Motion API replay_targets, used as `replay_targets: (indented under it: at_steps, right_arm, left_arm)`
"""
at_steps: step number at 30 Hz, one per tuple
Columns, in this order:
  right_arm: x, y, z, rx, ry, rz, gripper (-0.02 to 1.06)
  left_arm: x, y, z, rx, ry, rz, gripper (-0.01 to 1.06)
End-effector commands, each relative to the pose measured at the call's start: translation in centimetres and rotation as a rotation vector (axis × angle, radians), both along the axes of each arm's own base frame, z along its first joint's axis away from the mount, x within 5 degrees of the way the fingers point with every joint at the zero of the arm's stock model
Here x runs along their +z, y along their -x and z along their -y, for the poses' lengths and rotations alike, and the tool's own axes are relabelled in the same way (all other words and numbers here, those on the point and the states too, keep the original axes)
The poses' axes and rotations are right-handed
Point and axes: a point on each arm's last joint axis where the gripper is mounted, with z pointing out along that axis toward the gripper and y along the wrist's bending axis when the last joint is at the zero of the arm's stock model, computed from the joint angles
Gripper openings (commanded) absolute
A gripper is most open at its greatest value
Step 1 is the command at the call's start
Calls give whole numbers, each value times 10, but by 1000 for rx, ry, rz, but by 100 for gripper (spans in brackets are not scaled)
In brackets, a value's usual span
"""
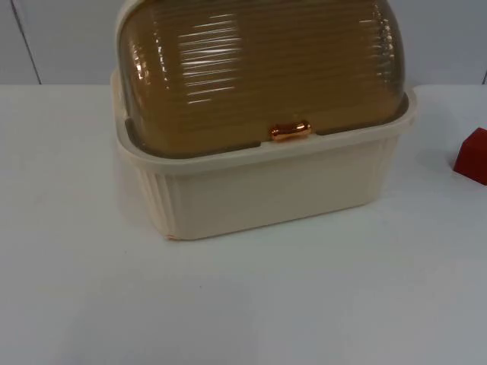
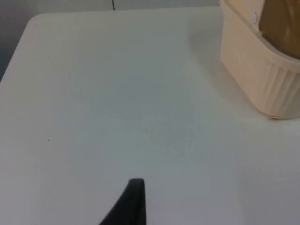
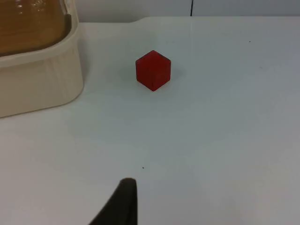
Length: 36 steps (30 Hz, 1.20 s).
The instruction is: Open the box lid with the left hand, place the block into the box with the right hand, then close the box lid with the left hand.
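Both tools are held above bare tabletop (image 1: 243,304), the left tool (image 2: 129,206) near the cream box (image 1: 259,182) and the right tool (image 3: 122,204) facing the red block (image 3: 153,70); their spread cannot be told. The ribbed amber lid (image 1: 259,68) is seen closed, its copper handle (image 1: 291,131) at the front rim, with the block set on the tabletop apart from the box's right side.

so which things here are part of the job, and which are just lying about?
Part of the job:
- cream ribbed plastic box
- its amber ribbed domed lid, shut
- copper lid handle
- red cube block, on the table beside the box

Lying about:
- nothing apart from the white table top and grey partition wall
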Motion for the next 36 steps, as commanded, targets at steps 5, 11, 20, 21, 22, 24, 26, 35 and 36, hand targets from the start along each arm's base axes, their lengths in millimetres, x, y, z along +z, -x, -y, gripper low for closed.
replay_targets:
  at_steps: [5,11,20,21,22,24,26,35,36]
  right_arm:
    - [-2,0,0,-30,-40,-2,104]
    - [4,0,0,-37,-50,1,104]
    - [58,-22,0,-49,-63,40,104]
    - [66,-28,1,-54,-51,51,104]
    - [74,-33,2,-60,-36,70,104]
    - [85,-46,4,-88,-11,87,104]
    - [91,-53,6,-104,7,106,104]
    - [104,-128,6,-120,55,101,104]
    - [104,-137,5,-117,57,89,104]
  left_arm:
    - [0,0,0,0,2,13,105]
    - [7,1,0,3,5,46,105]
    - [54,-29,-5,53,-19,157,105]
    - [60,-36,-5,54,-15,177,105]
    - [64,-44,-5,57,-6,190,105]
    - [69,-60,-4,54,13,194,105]
    - [70,-63,-4,52,18,201,105]
    - [89,-130,-4,52,14,128,105]
    - [94,-137,-4,52,14,128,105]
